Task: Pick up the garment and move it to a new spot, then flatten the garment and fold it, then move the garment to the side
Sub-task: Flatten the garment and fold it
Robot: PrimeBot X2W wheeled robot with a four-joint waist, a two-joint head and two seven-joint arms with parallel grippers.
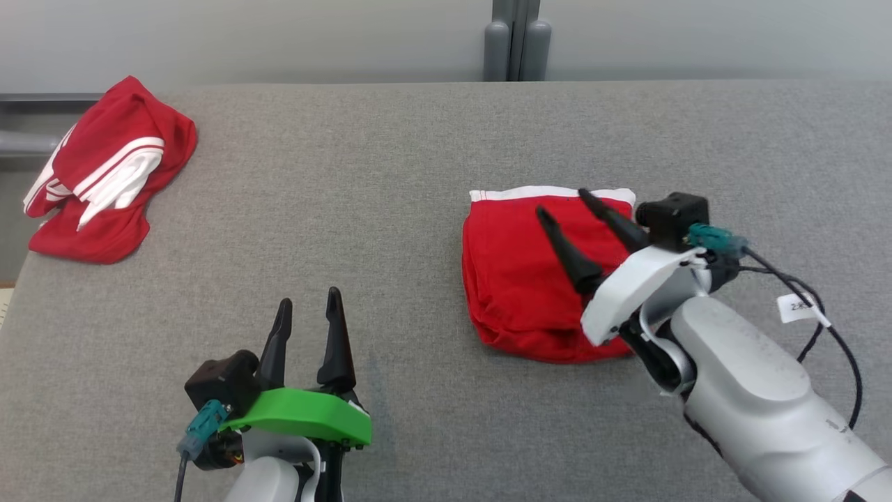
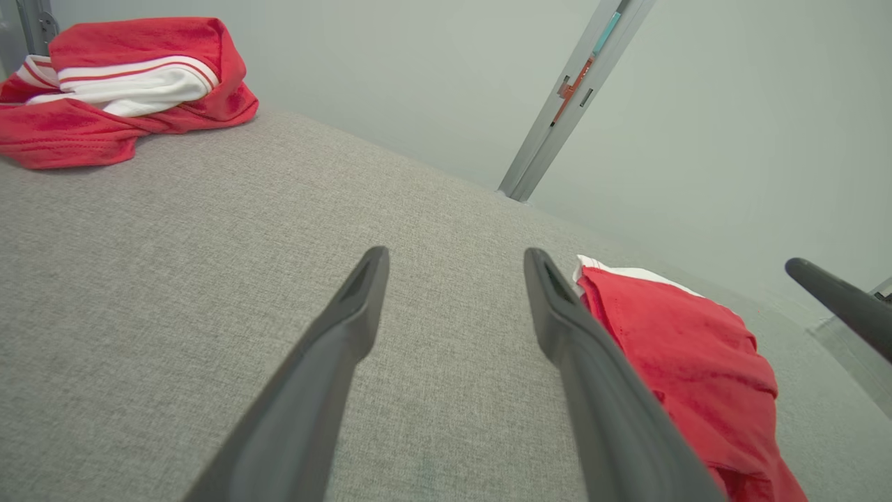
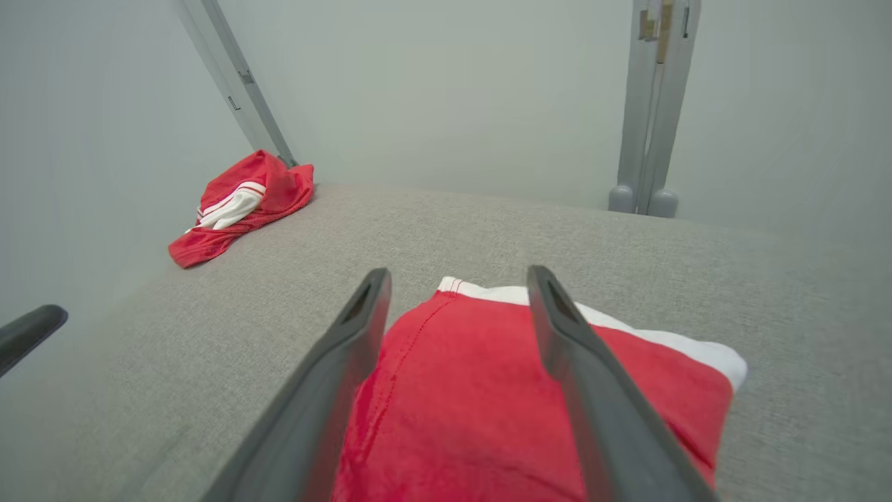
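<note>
A folded red garment (image 1: 516, 279) with a white band along its far edge lies flat on the grey fabric table (image 1: 390, 174), right of centre. My right gripper (image 1: 561, 201) is open just above it, with nothing between the fingers; in the right wrist view the two fingers straddle the garment (image 3: 474, 404), and the gripper (image 3: 458, 273) points toward the white band. My left gripper (image 1: 309, 295) is open and empty over bare table at the near left. The left wrist view has that gripper (image 2: 454, 252) with the garment (image 2: 683, 355) to its right.
A crumpled red and white garment (image 1: 104, 174) lies at the far left corner, overhanging the table edge. A grey post (image 1: 517, 42) stands behind the far edge. A cable and tag (image 1: 798, 307) hang by my right wrist.
</note>
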